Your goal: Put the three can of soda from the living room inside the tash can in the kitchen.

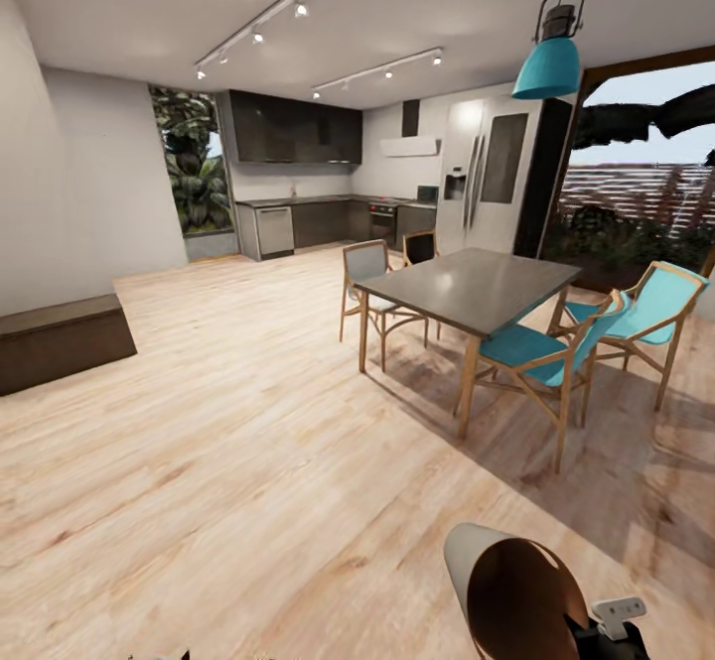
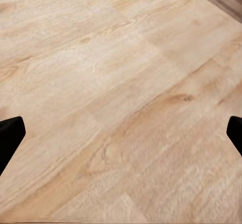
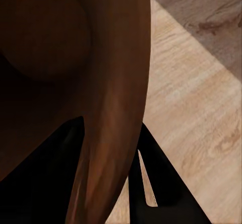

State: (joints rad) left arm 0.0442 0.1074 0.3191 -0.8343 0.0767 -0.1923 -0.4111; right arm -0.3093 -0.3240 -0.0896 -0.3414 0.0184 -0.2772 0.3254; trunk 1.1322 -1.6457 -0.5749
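Low at the head view's right edge, the right claw (image 3: 108, 183) is gripping the tash can (image 1: 516, 591) by its wall, one finger inside the copper-brown interior and one outside, holding the bin tilted above the light wood floor (image 1: 248, 462). Over bare planks the left claw (image 2: 121, 133) is hanging spread wide, grasping nothing. Far ahead, the kitchen (image 1: 298, 184) is showing grey cabinets, with a dining table (image 1: 477, 288) and teal chairs (image 1: 541, 352) to the right.
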